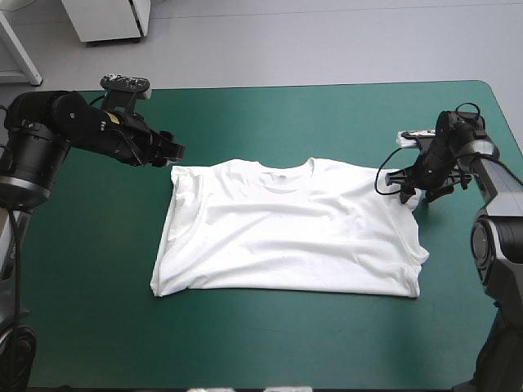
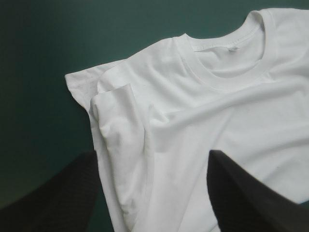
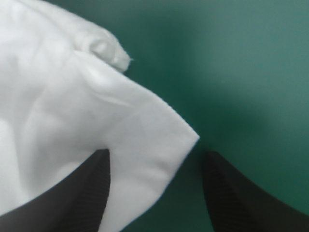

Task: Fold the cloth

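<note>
Open-fingered, the left gripper (image 1: 176, 151) hovers at the ten o'clock corner of the T-shirt (image 1: 286, 233), well above the cloth. At two o'clock the right gripper (image 1: 406, 192) is also spread wide, a sleeve corner (image 3: 183, 137) lying between its black fingers. The T-shirt lies flat mid-table on the teal-green cover (image 1: 82, 286), collar toward twelve o'clock.

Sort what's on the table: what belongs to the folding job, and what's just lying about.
Belongs to the job:
T-shirt, spread flat
left gripper, open
right gripper, open

Just lying about:
no loose item visible; only the teal-green cover underneath
</note>
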Controlling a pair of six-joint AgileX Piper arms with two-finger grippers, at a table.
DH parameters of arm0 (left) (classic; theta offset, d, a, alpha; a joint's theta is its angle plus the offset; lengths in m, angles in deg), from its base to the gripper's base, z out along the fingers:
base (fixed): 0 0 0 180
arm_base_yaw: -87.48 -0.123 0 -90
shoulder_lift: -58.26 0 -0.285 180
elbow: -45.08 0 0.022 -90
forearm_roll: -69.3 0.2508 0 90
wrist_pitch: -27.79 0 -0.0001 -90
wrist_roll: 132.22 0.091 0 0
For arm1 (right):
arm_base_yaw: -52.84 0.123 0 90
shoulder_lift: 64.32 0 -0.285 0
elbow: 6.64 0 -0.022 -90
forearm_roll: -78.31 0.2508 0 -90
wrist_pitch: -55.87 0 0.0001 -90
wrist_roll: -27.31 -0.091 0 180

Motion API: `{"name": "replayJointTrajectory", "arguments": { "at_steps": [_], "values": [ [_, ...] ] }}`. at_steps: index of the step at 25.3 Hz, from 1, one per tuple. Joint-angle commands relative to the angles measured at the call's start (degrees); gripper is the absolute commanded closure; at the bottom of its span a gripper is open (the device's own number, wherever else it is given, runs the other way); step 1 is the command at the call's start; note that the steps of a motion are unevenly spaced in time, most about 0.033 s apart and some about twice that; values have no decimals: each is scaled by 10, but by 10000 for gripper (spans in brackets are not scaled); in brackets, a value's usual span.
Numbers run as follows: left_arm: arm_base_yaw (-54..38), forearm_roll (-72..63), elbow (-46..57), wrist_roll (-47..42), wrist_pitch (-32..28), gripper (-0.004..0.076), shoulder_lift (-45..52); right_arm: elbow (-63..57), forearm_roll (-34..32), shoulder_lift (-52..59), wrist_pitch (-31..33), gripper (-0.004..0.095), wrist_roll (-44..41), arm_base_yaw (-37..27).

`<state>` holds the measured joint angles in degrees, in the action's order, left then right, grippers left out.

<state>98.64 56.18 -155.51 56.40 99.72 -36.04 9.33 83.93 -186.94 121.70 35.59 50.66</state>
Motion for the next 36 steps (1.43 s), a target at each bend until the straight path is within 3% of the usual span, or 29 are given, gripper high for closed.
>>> {"name": "replayJointTrajectory", "arguments": {
  "at_steps": [1, 4, 10, 11, 22, 25, 31, 36],
  "values": [
    [3, -11, -15, -5, -8, 248, 23, 18, 33, 14, 2, 413, 14, -3],
    [3, -11, -15, -5, -8, 248, 23, 18, 48, 4, 11, 531, 24, -2],
    [3, -11, -15, -5, -2, 248, 27, 18, 51, 3, 28, 906, 27, -2],
    [3, -11, -15, -5, -2, 248, 29, 18, 51, 5, 33, 922, 27, -2],
    [3, -11, -15, -2, 1, 248, 63, 18, 85, 101, 58, 920, 28, 2],
    [3, -11, -15, -2, 1, 248, 73, 18, 87, 135, 58, 919, 29, 56],
    [3, -14, -15, -3, 1, 248, 77, 18, 42, 114, 37, 920, 26, 140],
    [3, -15, -15, -3, 2, 248, 83, 18, 16, 51, 43, 921, 29, 142]
  ]
}}
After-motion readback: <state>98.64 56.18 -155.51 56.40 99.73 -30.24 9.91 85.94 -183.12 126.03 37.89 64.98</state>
